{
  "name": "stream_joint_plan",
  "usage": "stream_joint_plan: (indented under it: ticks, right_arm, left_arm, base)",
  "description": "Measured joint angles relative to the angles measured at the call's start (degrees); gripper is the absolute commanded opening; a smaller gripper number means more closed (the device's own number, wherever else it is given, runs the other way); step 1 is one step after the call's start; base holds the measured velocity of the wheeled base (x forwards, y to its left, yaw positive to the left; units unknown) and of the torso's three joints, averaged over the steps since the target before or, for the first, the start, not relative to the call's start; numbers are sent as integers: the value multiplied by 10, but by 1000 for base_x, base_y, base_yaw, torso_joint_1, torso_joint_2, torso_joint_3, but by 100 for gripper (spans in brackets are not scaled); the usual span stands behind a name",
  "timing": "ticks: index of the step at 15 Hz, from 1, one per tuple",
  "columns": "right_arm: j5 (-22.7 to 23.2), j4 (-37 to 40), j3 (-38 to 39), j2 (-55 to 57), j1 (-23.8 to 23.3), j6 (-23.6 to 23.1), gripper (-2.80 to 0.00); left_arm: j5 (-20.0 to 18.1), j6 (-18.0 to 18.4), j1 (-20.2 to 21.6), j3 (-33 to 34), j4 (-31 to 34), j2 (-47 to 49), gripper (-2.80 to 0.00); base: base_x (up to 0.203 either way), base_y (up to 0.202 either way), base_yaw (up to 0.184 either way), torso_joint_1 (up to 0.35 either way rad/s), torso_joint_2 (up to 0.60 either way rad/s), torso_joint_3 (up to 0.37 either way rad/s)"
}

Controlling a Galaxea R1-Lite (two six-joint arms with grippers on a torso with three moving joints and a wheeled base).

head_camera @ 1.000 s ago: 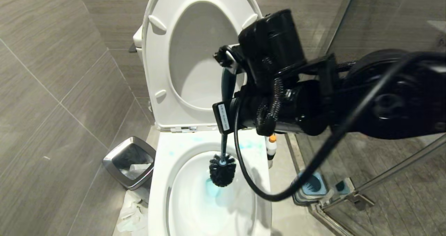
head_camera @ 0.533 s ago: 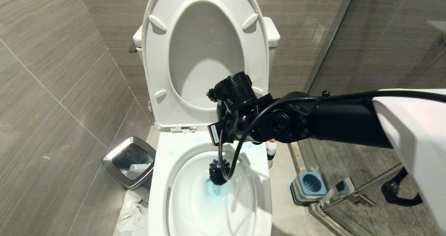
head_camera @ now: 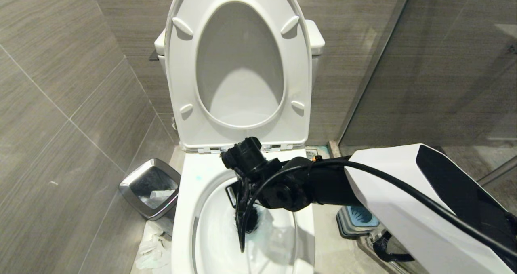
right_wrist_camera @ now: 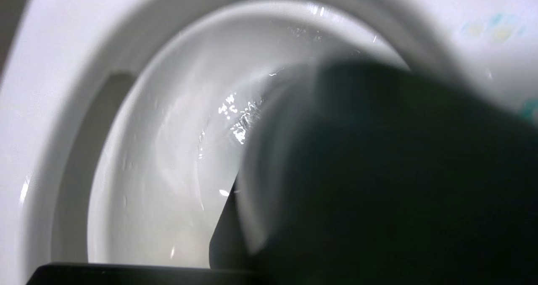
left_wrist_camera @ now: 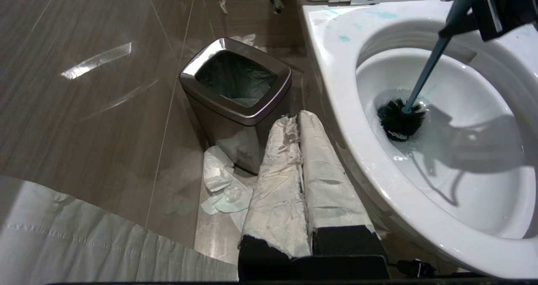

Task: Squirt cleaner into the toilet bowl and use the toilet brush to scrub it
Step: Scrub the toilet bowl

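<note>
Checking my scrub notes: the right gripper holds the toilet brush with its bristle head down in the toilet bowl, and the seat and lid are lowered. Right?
One slip: the seat and lid are raised upright, as the head view shows. The rest stands: the right gripper holds the toilet brush, its bristle head down in the toilet bowl.

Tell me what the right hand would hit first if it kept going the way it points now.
Probably the water and inner wall of the toilet bowl: the right hand points down into it, holding the toilet brush, whose head would touch first.
</note>
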Motion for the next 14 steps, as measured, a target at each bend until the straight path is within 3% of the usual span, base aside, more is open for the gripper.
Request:
stream_joint_plan:
  ticks: [7, 14]
  right_arm:
    - [-17, 5, 63, -95, 21, 2, -280]
    - [-35, -2, 101, -54, 25, 85, -280]
  left_arm:
    - [0, 0, 0, 0, 0, 0, -280]
    - [0, 0, 0, 0, 0, 0, -280]
  base:
    - [0, 0, 0, 0, 0, 0]
    - [0, 0, 0, 0, 0, 0]
